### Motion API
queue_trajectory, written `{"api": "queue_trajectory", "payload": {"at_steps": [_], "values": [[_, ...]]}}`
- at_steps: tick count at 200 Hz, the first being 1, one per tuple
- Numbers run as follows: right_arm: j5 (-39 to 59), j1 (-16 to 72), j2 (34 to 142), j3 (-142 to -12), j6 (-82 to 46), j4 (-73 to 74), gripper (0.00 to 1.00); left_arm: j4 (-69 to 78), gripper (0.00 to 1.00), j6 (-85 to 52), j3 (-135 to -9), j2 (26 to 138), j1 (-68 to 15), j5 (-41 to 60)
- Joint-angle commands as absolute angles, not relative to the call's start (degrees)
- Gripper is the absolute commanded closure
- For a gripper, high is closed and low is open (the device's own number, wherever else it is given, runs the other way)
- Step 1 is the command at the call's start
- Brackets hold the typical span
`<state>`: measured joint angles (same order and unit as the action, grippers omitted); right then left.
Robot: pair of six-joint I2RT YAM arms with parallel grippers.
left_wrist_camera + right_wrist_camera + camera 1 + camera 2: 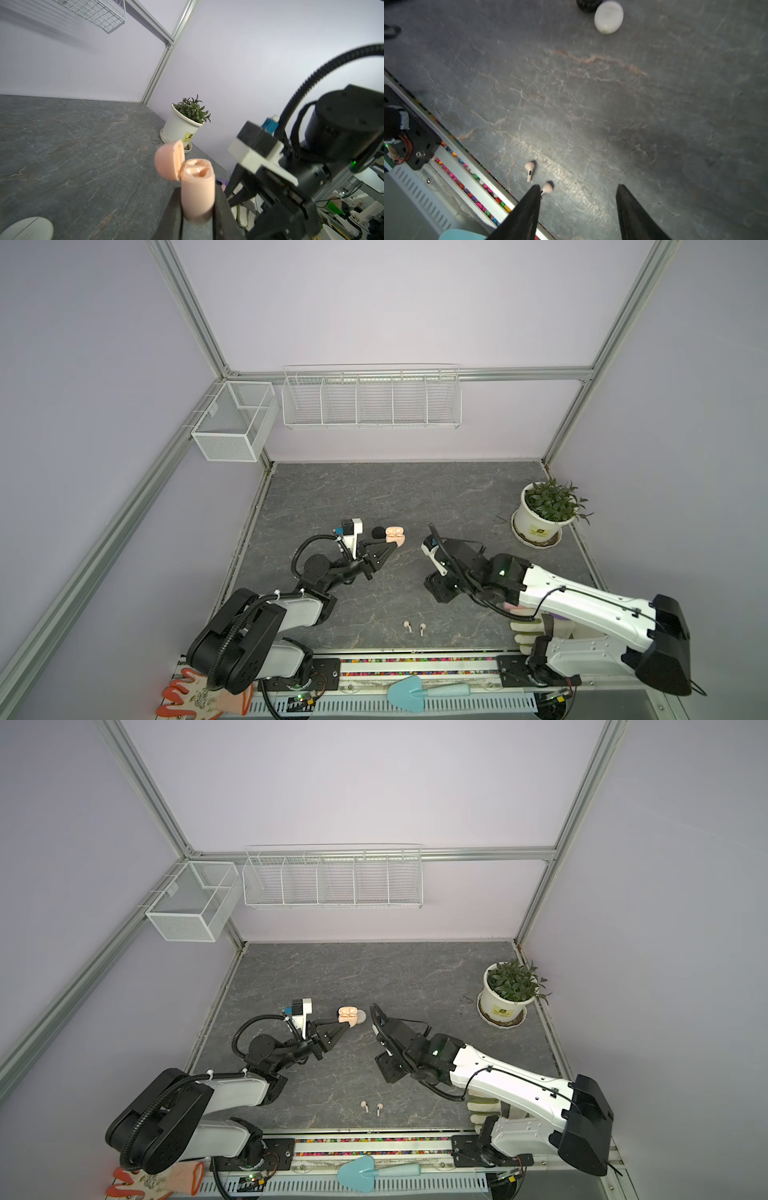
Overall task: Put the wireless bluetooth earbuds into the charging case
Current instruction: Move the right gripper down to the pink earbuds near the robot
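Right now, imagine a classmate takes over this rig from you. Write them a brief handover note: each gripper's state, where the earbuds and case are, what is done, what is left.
The left gripper is shut on the pink charging case, held upright with the lid open; both wells look empty.
The right gripper is open and holds nothing; it is still well away from the pink earbuds.
Both earbuds lie side by side on the table near its front edge.
Done: case gripped, lid open.
Left: pick up each earbud and seat it in the case.
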<state>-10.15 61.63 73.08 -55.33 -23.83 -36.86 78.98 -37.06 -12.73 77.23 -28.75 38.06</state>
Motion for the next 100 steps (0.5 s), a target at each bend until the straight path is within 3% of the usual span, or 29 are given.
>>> {"api": "queue_trajectory", "payload": {"at_steps": [1,39,100], "values": [[-10.4,65.6,77.4,-54.0,-27.8,-34.7,0.4,80.9,1.0,-39.0,-12.0,75.1,-27.6,34.9],[-12.5,71.1,87.5,-56.8,-25.4,-32.9,0.41,80.3,1.0,-43.0,-11.9,74.0,-23.8,36.6],[-8.1,73.5,92.6,-57.3,-24.2,-27.8,0.43,80.4,1.0,-43.7,-12.0,73.7,-22.9,36.9]]}}
